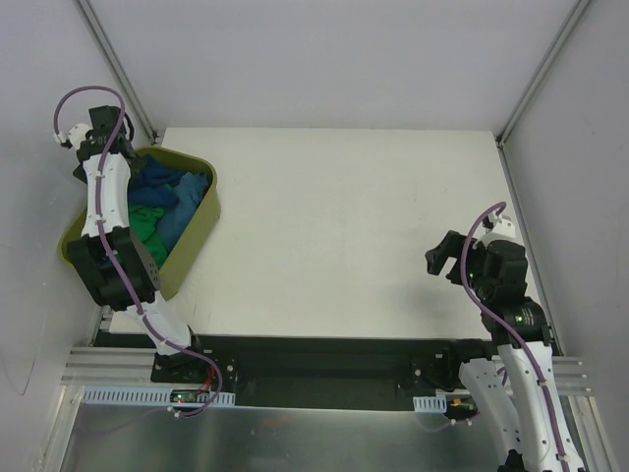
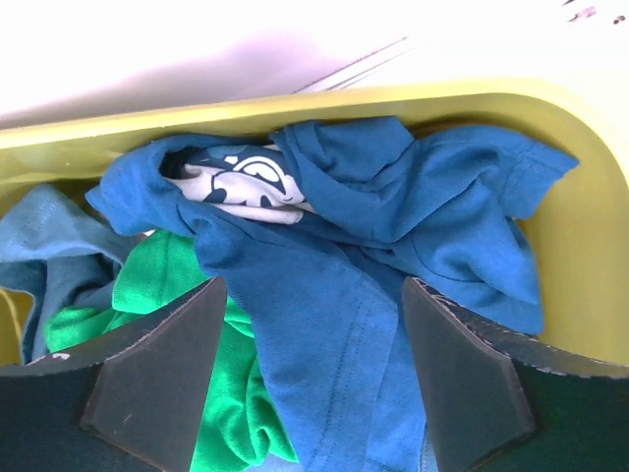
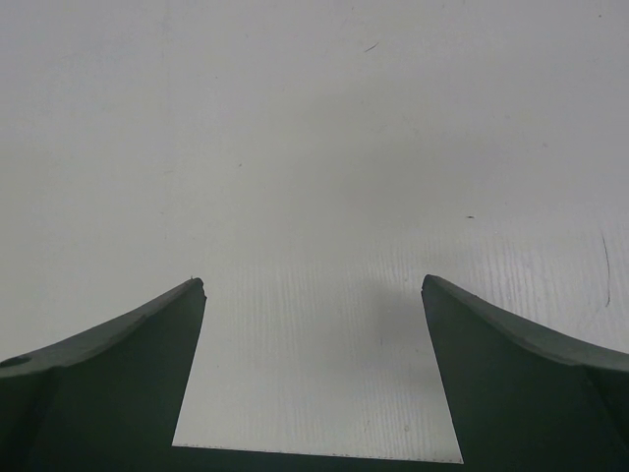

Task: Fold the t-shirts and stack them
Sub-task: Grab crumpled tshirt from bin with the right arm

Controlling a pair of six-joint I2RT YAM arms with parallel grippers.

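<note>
The t-shirts (image 2: 393,197) lie crumpled in the tub (image 2: 295,103) at the left edge of the table (image 1: 344,226). The left pincer (image 2: 313,295) hangs directly above them, fingers apart, placed for a first pick. The right pincer (image 3: 313,285), likewise spread, hovers over the table, well apart.

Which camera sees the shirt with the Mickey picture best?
The left wrist view. There the Mickey print shirt peeks out from under a blue shirt in the tub. The top view shows the blue one and a green shirt, but no print. The right wrist view shows only table.
</note>
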